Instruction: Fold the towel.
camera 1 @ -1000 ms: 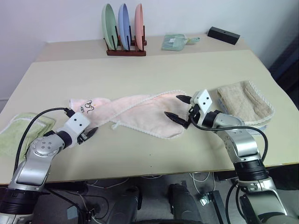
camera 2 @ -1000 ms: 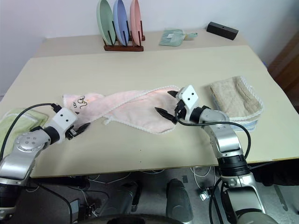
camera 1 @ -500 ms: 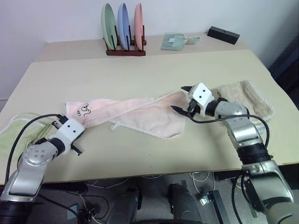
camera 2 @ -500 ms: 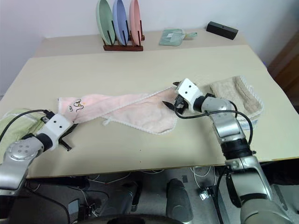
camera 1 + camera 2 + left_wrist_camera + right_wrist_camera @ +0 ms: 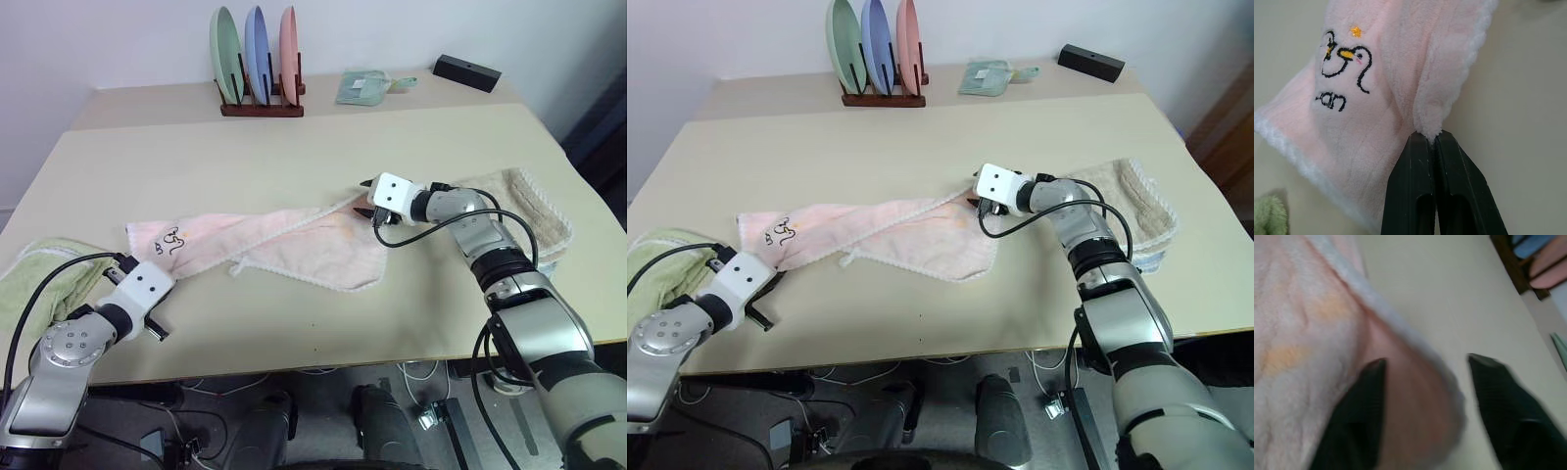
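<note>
The pale pink towel [image 5: 294, 240] lies stretched across the middle of the table [image 5: 294, 157], its black drawing [image 5: 1347, 63] near the left end. My left gripper [image 5: 772, 278] is shut on a pinched fold of that left end, as the left wrist view shows, with the fingers [image 5: 1422, 196] pressed together on the cloth. My right gripper [image 5: 368, 199] sits at the towel's far right corner. Its fingers [image 5: 1364, 401] stand apart on either side of the white-edged rim, with a bunch of pink cloth between them.
A beige folded towel [image 5: 524, 206] lies just right of my right arm. A light green folded towel [image 5: 34, 284] lies at the table's left edge beside my left arm. At the back stand a rack of three plates [image 5: 260, 59], a small teal dustpan [image 5: 362, 86] and a black box [image 5: 467, 71].
My left gripper shut on the towel's left end and drew it back and left, pulling the towel out longer. My right gripper rolled, reached forward to the far right corner, and its fingers narrowed.
</note>
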`<state>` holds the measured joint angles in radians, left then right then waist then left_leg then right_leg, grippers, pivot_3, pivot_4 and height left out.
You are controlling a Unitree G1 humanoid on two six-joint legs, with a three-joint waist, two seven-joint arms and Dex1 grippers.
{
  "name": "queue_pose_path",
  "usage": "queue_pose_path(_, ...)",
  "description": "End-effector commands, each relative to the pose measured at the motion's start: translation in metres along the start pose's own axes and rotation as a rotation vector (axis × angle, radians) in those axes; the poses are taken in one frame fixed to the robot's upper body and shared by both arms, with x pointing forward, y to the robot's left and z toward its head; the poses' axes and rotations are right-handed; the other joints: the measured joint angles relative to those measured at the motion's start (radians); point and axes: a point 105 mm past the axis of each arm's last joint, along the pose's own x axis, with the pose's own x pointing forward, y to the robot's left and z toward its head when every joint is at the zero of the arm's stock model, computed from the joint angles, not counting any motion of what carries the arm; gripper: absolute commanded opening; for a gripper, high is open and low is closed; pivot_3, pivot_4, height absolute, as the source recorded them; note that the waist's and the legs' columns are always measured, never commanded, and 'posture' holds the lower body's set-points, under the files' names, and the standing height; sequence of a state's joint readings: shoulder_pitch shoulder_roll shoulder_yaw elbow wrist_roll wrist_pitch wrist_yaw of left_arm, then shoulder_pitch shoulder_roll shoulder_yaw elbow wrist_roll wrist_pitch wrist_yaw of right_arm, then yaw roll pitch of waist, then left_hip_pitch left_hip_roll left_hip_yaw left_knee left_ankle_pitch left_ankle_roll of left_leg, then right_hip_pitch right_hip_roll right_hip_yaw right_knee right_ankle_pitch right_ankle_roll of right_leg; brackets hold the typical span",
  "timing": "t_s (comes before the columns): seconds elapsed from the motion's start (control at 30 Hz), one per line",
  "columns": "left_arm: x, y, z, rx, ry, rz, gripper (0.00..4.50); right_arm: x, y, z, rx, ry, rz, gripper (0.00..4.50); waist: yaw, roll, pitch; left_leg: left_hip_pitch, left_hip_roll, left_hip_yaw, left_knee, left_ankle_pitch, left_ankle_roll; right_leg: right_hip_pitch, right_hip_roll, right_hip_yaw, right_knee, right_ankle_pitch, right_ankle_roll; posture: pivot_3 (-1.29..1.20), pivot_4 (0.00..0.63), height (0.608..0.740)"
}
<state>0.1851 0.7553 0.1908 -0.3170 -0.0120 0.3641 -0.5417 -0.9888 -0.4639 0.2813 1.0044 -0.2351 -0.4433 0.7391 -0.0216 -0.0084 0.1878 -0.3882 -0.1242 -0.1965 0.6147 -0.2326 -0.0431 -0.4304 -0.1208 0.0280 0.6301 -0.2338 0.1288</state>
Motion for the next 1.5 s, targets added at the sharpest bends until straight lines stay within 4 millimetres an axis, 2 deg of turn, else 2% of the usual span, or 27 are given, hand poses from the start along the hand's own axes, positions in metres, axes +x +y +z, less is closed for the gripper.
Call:
queue_pose_path(0.03,-0.006,0.010,0.002,0.009,-0.015,0.044,0.00,0.000,-0.016,0.012,-0.041,-0.036,-0.057,0.58,0.000,0.000,0.000,0.000,0.000,0.000,0.000,0.000,0.000,0.000,0.000,0.000,0.000,0.000,0.000,0.00,0.150,0.738)
queue_pose_path(0.07,-0.007,0.009,0.000,0.008,-0.012,0.043,0.00,-0.001,-0.018,0.010,-0.057,-0.026,-0.068,0.08,0.000,0.000,0.000,0.000,0.000,0.000,0.000,0.000,0.000,0.000,0.000,0.000,0.000,0.000,0.000,0.00,0.150,0.738)
queue_pose_path(0.17,-0.007,0.009,-0.002,0.009,-0.011,0.040,0.00,-0.003,-0.021,0.009,-0.082,-0.014,-0.092,0.03,0.000,0.000,0.000,0.000,0.000,0.000,0.000,0.000,0.000,0.000,0.000,0.000,0.000,0.000,0.000,0.00,0.150,0.738)
queue_pose_path(0.23,-0.005,0.016,0.006,-0.038,-0.052,0.063,0.00,-0.010,-0.035,0.011,-0.113,-0.014,-0.151,0.03,0.001,0.000,0.000,0.000,0.000,0.000,0.000,0.000,0.000,0.000,0.000,0.000,0.000,0.000,0.000,0.00,0.150,0.738)
queue_pose_path(0.3,0.000,0.029,0.021,-0.086,-0.114,0.096,0.00,-0.022,-0.058,0.017,-0.146,-0.012,-0.237,0.03,0.007,0.001,0.000,0.000,0.000,0.000,0.000,0.000,0.000,0.000,0.000,0.000,0.000,0.000,0.000,0.00,0.150,0.738)
queue_pose_path(0.4,0.010,0.063,0.056,-0.130,-0.247,0.170,0.00,-0.043,-0.101,0.032,-0.214,0.000,-0.397,0.03,0.010,0.000,0.001,-0.001,0.000,-0.001,0.000,0.001,-0.002,-0.001,0.001,0.000,0.001,0.001,-0.002,0.00,0.150,0.738)
queue_pose_path(0.5,0.016,0.108,0.092,-0.131,-0.361,0.301,0.00,-0.062,-0.140,0.054,-0.277,-0.001,-0.551,0.03,0.003,0.000,0.001,-0.001,0.000,-0.001,0.000,0.002,-0.004,-0.002,0.002,0.000,0.001,0.003,-0.001,0.00,0.150,0.738)
queue_pose_path(0.6,0.002,0.168,0.145,-0.160,-0.533,0.481,0.00,-0.089,-0.180,0.089,-0.340,-0.047,-0.713,0.03,-0.003,-0.001,0.001,-0.002,0.001,0.000,-0.001,0.004,-0.007,-0.004,0.002,0.000,0.001,0.003,-0.002,0.00,0.150,0.738)
queue_pose_path(0.63,-0.004,0.181,0.160,-0.167,-0.584,0.514,0.00,-0.097,-0.188,0.100,-0.354,-0.071,-0.743,0.03,-0.004,-0.001,0.001,-0.003,0.001,0.000,-0.001,0.005,-0.008,-0.005,0.003,0.000,0.000,0.004,-0.002,0.00,0.150,0.738)
queue_pose_path(0.7,-0.011,0.192,0.176,-0.150,-0.634,0.526,0.00,-0.103,-0.193,0.112,-0.370,-0.108,-0.746,0.03,-0.015,-0.001,0.001,-0.004,0.001,0.001,-0.001,0.004,-0.010,-0.006,0.002,0.000,0.000,0.004,-0.002,0.00,0.150,0.738)
queue_pose_path(0.8,-0.013,0.187,0.179,-0.077,-0.629,0.461,0.00,-0.100,-0.181,0.114,-0.381,-0.144,-0.638,0.03,-0.034,-0.001,0.000,-0.002,0.001,0.007,-0.001,0.000,-0.008,-0.006,0.001,0.000,0.000,0.004,-0.001,0.00,0.150,0.738)
queue_pose_path(0.87,-0.013,0.170,0.167,-0.049,-0.600,0.373,0.00,-0.095,-0.160,0.105,-0.359,-0.165,-0.509,0.03,-0.050,-0.001,0.000,-0.002,0.001,0.009,-0.001,-0.001,-0.006,-0.006,0.000,0.000,0.000,0.004,0.000,0.00,0.150,0.738)
queue_pose_path(0.9,-0.013,0.161,0.159,-0.041,-0.579,0.329,0.00,-0.092,-0.148,0.100,-0.333,-0.176,-0.449,0.03,-0.054,-0.001,0.000,-0.002,0.002,0.010,-0.001,-0.001,-0.006,-0.006,0.000,0.000,0.000,0.004,0.000,0.00,0.150,0.738)
queue_pose_path(1.0,-0.014,0.119,0.116,-0.038,-0.436,0.134,0.00,-0.088,-0.099,0.080,-0.249,-0.181,-0.231,0.03,-0.061,0.000,0.001,-0.003,0.005,0.012,-0.001,-0.002,-0.005,-0.009,0.000,0.000,0.001,0.005,0.001,0.00,0.150,0.738)
queue_pose_path(1.07,-0.021,0.095,0.099,0.009,-0.376,0.044,0.00,-0.090,-0.072,0.070,-0.196,-0.164,-0.117,0.03,-0.060,0.000,0.001,-0.004,0.006,0.014,0.000,-0.002,-0.005,-0.013,0.001,0.001,0.001,0.005,0.000,0.00,0.150,0.738)
queue_pose_path(1.2,-0.039,0.055,0.067,-0.093,-0.257,-0.134,0.00,-0.109,-0.016,0.048,-0.062,-0.087,0.133,0.03,-0.039,0.001,0.002,-0.004,0.007,0.015,0.001,-0.005,0.000,-0.013,0.001,0.001,0.002,0.006,-0.001,0.00,0.150,0.738)
queue_pose_path(1.3,-0.050,0.046,0.056,-0.170,-0.197,-0.176,0.00,-0.126,0.005,0.045,0.019,-0.050,0.242,0.03,-0.017,0.001,0.002,-0.003,0.008,0.017,0.002,-0.005,0.000,-0.010,0.002,0.001,0.001,0.006,-0.002,0.00,0.150,0.738)
queue_pose_path(1.43,-0.071,0.015,0.035,-0.184,-0.072,-0.342,0.00,-0.154,0.042,0.047,0.144,-0.012,0.464,0.03,-0.008,0.000,0.001,-0.002,0.010,0.019,0.005,-0.006,0.001,-0.007,0.003,0.001,0.000,0.006,-0.003,0.00,0.150,0.738)
queue_pose_path(1.5,-0.074,0.013,0.028,-0.185,-0.033,-0.356,0.00,-0.156,0.047,0.048,0.160,-0.005,0.487,0.03,0.000,0.000,0.001,-0.002,0.012,0.024,0.006,-0.007,0.003,-0.006,0.002,0.001,-0.001,0.006,-0.002,0.00,0.150,0.738)
